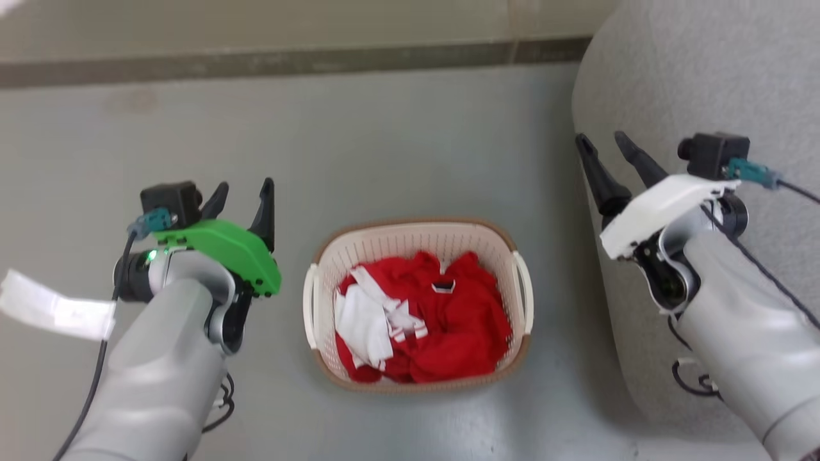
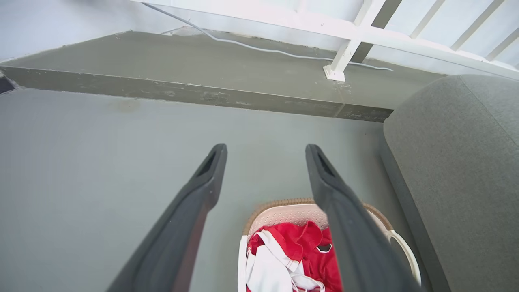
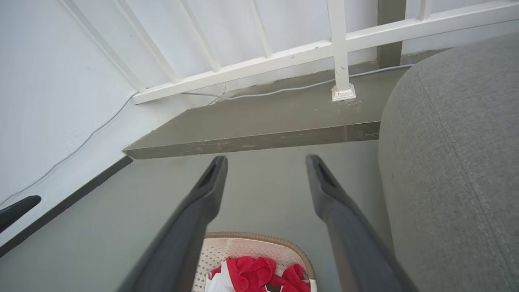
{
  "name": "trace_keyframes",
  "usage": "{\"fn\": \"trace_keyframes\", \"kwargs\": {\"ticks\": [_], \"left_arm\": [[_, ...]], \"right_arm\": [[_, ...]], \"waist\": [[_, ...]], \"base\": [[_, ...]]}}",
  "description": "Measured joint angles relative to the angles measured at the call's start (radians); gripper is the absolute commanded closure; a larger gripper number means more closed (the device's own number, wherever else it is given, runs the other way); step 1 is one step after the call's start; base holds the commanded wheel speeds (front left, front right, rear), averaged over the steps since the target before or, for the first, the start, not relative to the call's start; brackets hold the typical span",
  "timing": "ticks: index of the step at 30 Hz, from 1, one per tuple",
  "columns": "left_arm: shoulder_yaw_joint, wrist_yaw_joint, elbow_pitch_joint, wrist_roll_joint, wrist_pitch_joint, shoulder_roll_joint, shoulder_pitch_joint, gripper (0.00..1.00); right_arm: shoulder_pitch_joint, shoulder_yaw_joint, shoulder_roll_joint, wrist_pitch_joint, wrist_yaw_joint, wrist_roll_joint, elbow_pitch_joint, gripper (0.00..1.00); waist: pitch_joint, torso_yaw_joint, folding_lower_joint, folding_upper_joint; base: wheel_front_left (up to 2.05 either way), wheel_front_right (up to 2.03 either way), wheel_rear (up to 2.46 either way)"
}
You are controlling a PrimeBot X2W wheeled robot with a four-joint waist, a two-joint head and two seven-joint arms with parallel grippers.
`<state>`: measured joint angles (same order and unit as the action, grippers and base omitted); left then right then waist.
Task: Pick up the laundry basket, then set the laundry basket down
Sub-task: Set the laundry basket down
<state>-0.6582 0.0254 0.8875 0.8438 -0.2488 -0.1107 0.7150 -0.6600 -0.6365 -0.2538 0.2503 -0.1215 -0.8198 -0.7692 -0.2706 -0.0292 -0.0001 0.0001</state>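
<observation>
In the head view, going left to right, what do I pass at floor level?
White strip → left gripper, open → laundry basket on the floor → right gripper, open. The grey upholstered seat overlaps the right gripper, so it is left unplaced.

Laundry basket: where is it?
The laundry basket sits on the floor, lower centre of the head view, between the left gripper and right gripper, near the sofa.

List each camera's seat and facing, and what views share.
Head view: on the head, facing down at the cream perforated plastic laundry basket; left gripper and right gripper flank it.
Left wrist view: left wrist, along its open fingers toward the white railing.
Right wrist view: right wrist, along its open fingers toward that railing.
All share the basket.
</observation>
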Motion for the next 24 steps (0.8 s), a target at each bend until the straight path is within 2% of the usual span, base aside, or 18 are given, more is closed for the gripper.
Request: {"fn": "trace_keyframes", "kwargs": {"ticks": [6,14,17,24], "left_arm": [[0.057,-0.011,-0.102,-0.058,0.000,-0.011,-0.088,0.00],[0.132,-0.044,-0.273,-0.149,-0.003,-0.031,-0.186,0.00],[0.155,-0.052,-0.339,-0.192,-0.003,-0.031,-0.229,0.00],[0.245,-0.077,-0.492,-0.260,-0.003,-0.029,-0.340,0.00]], "right_arm": [[0.111,0.077,-0.003,0.000,0.019,0.087,0.105,0.00],[0.221,0.216,-0.016,0.000,0.075,0.179,0.271,0.00],[0.260,0.260,-0.024,0.000,0.099,0.224,0.321,0.00],[0.381,0.306,-0.007,0.000,0.116,0.293,0.400,0.00]], "waist": [[0.081,0.006,0.0000,0.0000],[0.166,0.015,0.0000,0.0000],[0.184,0.021,0.0000,0.0000],[0.195,0.031,0.0000,0.0000]], "base": [[0.00,0.00,0.00],[0.00,0.00,0.00],[0.00,0.00,0.00],[0.00,0.00,0.00]]}}
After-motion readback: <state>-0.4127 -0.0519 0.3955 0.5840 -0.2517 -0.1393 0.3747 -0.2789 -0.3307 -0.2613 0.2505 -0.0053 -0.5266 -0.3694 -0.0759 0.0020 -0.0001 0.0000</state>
